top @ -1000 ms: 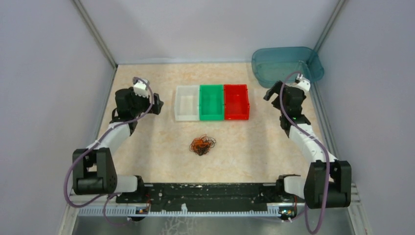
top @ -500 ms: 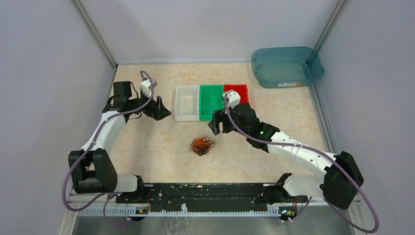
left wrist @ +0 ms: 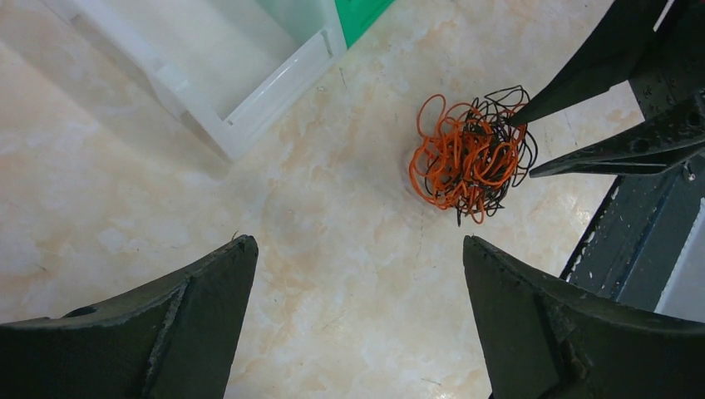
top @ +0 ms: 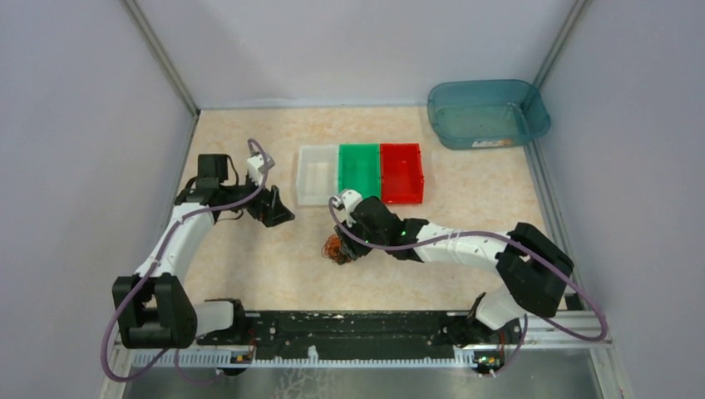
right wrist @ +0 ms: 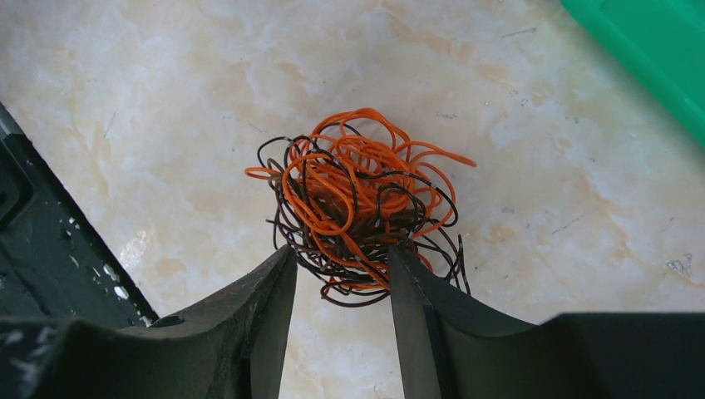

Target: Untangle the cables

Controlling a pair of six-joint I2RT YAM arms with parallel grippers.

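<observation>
Straddling the near edge of the knot, the right end effector (right wrist: 342, 253) stands with its two dark fingers part-way apart. A few loops of the hair-thin orange-red and dark brown curly cables (right wrist: 357, 199) lie in the gap between them. Whether those loops are pinched or merely bracketed cannot be told from these views. The placement looks deliberate: entering at the rim of the clump rather than its dense middle would let it take a few strands, not the whole ball.

The cables sit as one tight clump on the beige marbled counter (top: 249, 258), just in front of the row of bins, with orange and dark strands wound through each other and none yet pulled free.

The left end effector (left wrist: 357, 245) hangs off to the left of the clump with its fingers spread wide and nothing between them, its camera aimed at the knot. It seems held ready as the second hand, since separating the strands probably needs one side anchored while the other draws away.

Behind stand a white plastic bin (top: 318, 200), a green plastic bin (top: 359, 147) and a red plastic bin (top: 401, 146), touching side by side, likely there for sorted strands. A teal translucent tub (top: 486, 83) sits in the far right corner.
</observation>
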